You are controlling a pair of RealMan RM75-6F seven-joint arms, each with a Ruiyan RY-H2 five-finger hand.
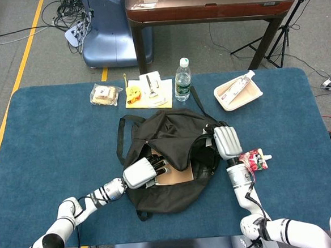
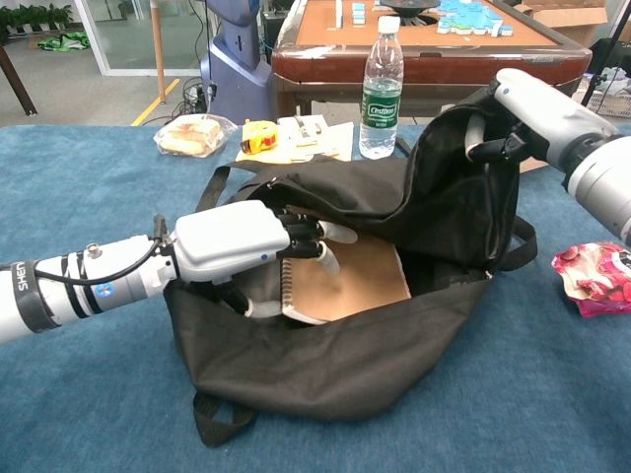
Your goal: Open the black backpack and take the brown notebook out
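The black backpack (image 1: 167,152) (image 2: 335,355) lies open in the middle of the blue table. A brown spiral notebook (image 2: 345,281) (image 1: 175,174) shows inside its mouth. My left hand (image 2: 242,246) (image 1: 143,172) reaches into the opening and is still open around the notebook's spiral edge, fingers over the cover and thumb beside the spiral. My right hand (image 2: 527,113) (image 1: 228,140) holds the bag's upper right flap and lifts it, keeping the mouth wide.
A water bottle (image 1: 182,80) (image 2: 381,89), a wrapped sandwich (image 1: 105,95), a yellow item on paper (image 1: 132,92) and a white tray (image 1: 238,92) stand behind the bag. A red snack pouch (image 1: 253,161) (image 2: 592,278) lies to its right.
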